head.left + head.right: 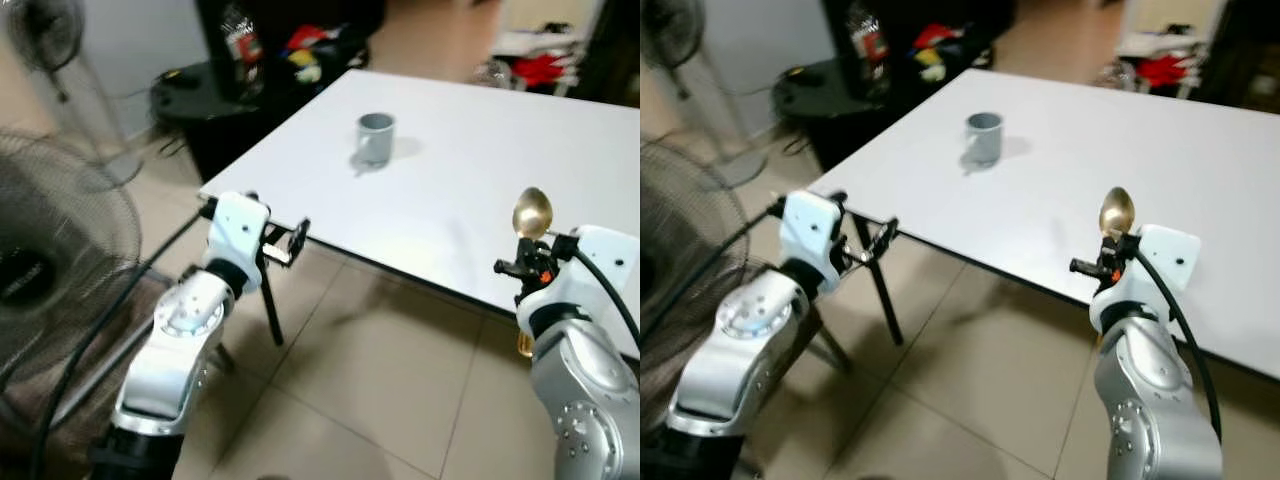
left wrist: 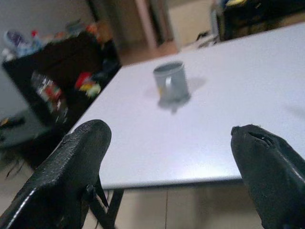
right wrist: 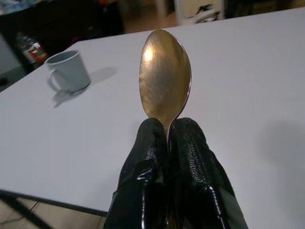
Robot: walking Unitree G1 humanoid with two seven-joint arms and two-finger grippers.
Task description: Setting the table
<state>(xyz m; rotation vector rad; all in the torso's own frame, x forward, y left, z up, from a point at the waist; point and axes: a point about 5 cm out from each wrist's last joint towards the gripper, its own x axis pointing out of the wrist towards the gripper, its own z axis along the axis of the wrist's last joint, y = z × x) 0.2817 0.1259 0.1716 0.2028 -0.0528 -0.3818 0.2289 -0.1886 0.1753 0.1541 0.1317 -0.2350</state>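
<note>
Left arm (image 1: 175,350): silver, bent at elbow, forearm reaching forward and up on left of scene. Left gripper (image 2: 167,191) at near-left table corner, well above edge; black fingers (image 2: 66,171) spread wide apart, nothing between them.

Right arm (image 1: 1150,400): silver, raised on right, near table's near edge, black cable running along wrist. Right gripper (image 3: 169,143): two black fingers (image 3: 145,157) pressed together, clamped on neck of gold spoon (image 3: 164,76), bowl standing upright above fingertips.
</note>
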